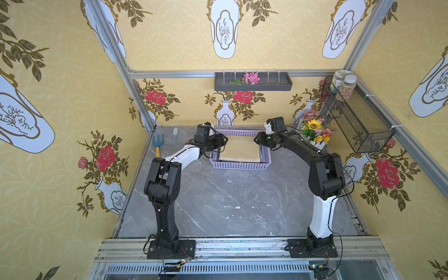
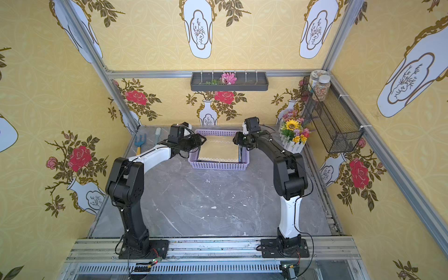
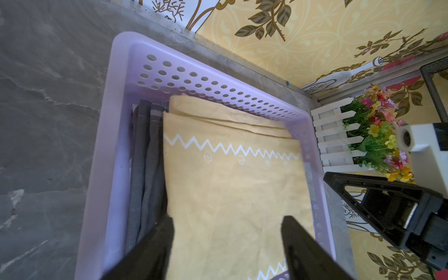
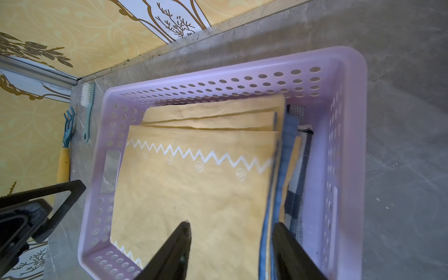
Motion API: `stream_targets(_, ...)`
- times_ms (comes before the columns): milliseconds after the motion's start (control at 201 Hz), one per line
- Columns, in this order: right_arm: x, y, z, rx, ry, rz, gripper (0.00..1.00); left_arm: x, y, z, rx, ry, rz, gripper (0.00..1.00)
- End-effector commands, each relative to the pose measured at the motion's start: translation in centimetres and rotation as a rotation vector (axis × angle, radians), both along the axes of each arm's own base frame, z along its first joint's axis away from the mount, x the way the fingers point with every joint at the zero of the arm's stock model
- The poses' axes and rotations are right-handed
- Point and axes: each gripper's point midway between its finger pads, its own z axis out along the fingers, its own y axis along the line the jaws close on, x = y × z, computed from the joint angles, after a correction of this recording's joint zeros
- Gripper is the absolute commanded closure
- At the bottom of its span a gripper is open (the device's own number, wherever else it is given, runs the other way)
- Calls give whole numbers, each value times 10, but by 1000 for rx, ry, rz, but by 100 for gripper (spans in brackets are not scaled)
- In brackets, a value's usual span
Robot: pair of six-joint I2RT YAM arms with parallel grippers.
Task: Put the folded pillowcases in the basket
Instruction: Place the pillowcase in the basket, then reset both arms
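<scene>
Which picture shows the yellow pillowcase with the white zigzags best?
The right wrist view: the pillowcase fills the picture, lying folded in the lilac basket, zigzags sharp. The left wrist view shows the pillowcase close too, but cuts off more. Both top views show it small and far.

tabletop (image 1: pixel 230 198) open in front, flowers (image 1: pixel 315 134) nr basket (image 1: pixel 240 165)

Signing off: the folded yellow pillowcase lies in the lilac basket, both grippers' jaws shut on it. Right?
No: the pillowcase lies in the basket, but the left gripper and right gripper have open jaws; the wrist views show it.
</scene>
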Motion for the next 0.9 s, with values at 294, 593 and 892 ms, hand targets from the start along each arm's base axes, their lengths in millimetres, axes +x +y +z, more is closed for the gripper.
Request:
stream_targets(294,-22,-12,41,-6,-102,-24,1,-13,14,53,2,-116,38,0)
stream_targets(593,-63,-29,78,-38,-296,-14,3,-72,44,105,-11,-396,77,0)
stream_targets(892,-133,-59,104,-180,-642,0,3,-131,79,108,126,-600,102,0)
